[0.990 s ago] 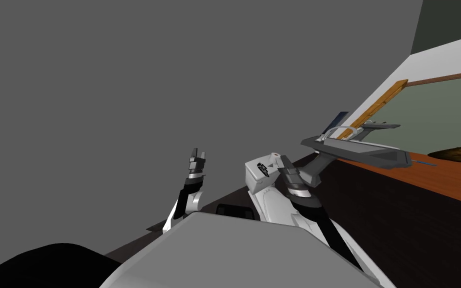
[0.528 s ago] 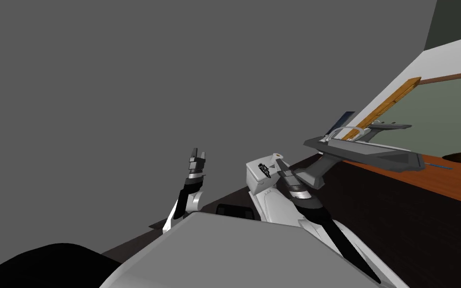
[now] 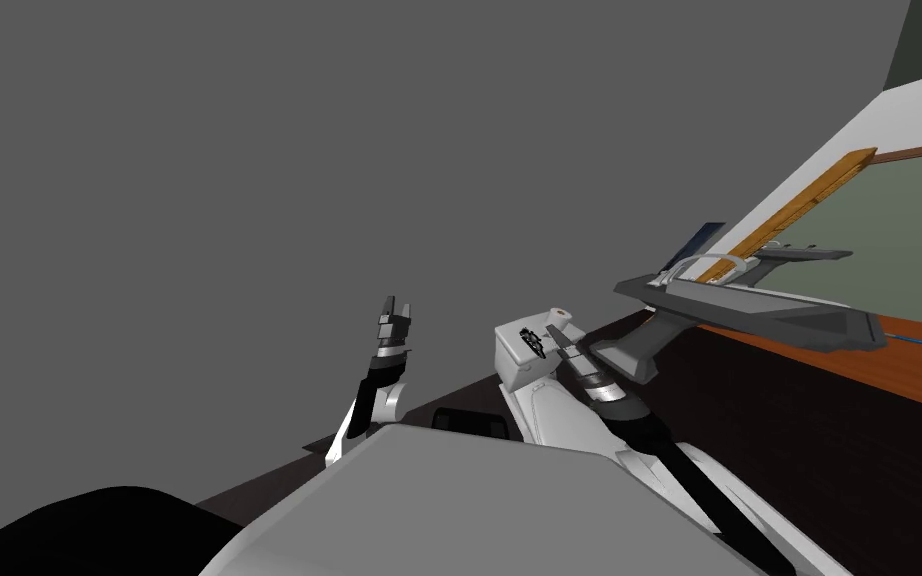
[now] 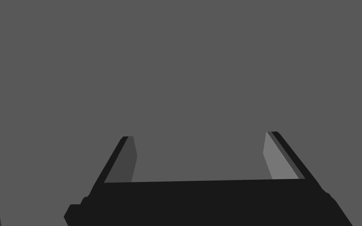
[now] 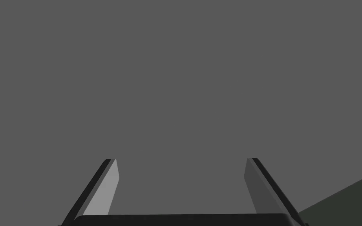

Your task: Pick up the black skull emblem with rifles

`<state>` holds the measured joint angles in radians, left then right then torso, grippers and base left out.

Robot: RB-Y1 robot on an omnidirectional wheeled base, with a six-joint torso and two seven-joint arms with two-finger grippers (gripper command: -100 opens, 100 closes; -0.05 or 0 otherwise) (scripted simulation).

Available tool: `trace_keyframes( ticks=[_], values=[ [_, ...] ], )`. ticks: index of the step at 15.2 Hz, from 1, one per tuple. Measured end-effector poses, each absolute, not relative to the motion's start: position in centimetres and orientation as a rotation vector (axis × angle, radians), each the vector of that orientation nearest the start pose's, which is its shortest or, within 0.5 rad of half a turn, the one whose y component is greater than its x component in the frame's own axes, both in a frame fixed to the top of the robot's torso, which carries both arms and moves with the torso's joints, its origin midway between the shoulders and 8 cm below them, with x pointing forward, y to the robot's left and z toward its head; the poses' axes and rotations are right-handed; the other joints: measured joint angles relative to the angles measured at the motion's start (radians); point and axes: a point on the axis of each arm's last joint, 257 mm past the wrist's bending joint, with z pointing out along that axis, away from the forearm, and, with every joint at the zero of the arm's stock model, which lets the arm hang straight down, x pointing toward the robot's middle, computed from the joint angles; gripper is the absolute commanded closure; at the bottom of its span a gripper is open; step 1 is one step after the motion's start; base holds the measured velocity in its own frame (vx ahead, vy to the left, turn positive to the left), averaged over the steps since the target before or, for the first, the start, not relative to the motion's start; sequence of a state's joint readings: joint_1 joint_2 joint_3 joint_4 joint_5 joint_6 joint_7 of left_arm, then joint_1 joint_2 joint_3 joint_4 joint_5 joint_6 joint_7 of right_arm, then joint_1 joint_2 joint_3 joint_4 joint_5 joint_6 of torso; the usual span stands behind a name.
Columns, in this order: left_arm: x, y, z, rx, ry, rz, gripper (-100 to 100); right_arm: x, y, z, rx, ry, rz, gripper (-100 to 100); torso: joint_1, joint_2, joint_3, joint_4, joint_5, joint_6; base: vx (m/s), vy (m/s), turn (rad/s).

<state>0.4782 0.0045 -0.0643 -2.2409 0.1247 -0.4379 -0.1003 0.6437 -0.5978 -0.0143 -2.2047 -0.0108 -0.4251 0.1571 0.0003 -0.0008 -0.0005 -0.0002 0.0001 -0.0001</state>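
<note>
The black skull emblem point(image 3: 531, 340) lies small and dark on top of a white box-shaped unit point(image 3: 511, 368) just ahead of me. My right gripper point(image 3: 560, 337) hovers right beside the emblem, on its right; I cannot tell from the head view whether they touch. In the right wrist view that gripper point(image 5: 181, 159) is open, with nothing between its fingers and a flat grey wall behind. My left gripper point(image 3: 396, 306) is raised further left, pointing up at the grey wall. Its wrist view shows it point(image 4: 200, 135) open and empty.
A grey angular slab on a thick stand point(image 3: 749, 305) juts out right of the white unit, close to my right forearm. Behind it run an orange-brown wooden top point(image 3: 909, 362) and a slanted wooden frame point(image 3: 799, 205). Dark floor point(image 3: 809, 440) lies to the right.
The view has turned a little, so the slab and the wooden top slid right. My right gripper has edged closer to the emblem. The left arm has not moved.
</note>
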Motion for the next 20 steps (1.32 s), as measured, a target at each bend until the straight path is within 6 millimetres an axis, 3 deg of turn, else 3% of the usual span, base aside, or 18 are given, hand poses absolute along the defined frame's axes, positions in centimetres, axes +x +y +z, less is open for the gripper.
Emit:
trace_keyframes(
  ticks=[14,20],
  values=[
    [36.5,27.1,0.1,-0.769,0.633,-1.343,0,34.3,-29.6,-15.6,0.236,1.648,0.857,-100,0.000,0.000,0.000,0.000,0.000,0.000,0.009,0.010,0.047],
    [36.5,27.1,0.1,-0.769,0.633,-1.343,0,33.7,-31.8,-18.6,0.194,1.793,0.767,-100,0.000,0.000,0.000,0.000,0.000,0.000,0.012,0.013,0.053]
  ],
)
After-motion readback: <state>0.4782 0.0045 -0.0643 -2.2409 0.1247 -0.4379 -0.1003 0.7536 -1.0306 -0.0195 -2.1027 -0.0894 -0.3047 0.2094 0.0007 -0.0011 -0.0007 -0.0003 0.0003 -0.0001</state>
